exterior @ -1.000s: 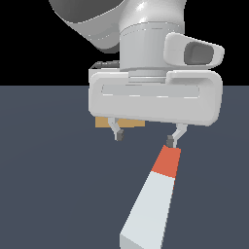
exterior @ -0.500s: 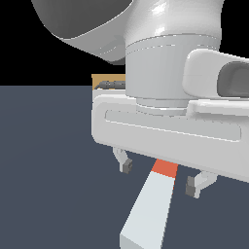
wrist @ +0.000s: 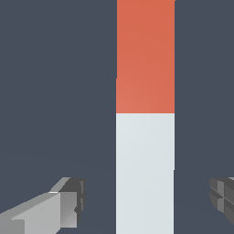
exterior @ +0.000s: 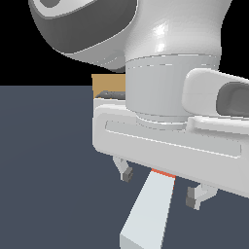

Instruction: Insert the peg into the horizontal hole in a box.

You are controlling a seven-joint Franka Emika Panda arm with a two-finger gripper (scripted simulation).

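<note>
Spread wide apart, the white gripper (exterior: pixel 162 186) hangs over the long square-section pale grey-white peg with a short orange-red end (exterior: pixel 150 212), one dark-tipped finger (wrist: pixel 68 201) on each side of the bar and neither touching it. That peg lies flat on the dark slate-blue surface (exterior: pixel 48 165). In the exterior view, the bulky white hand and wrist block most of the plain tan-brown box (exterior: pixel 108 86) behind them; only a corner shows, and its hole is hidden.
</note>
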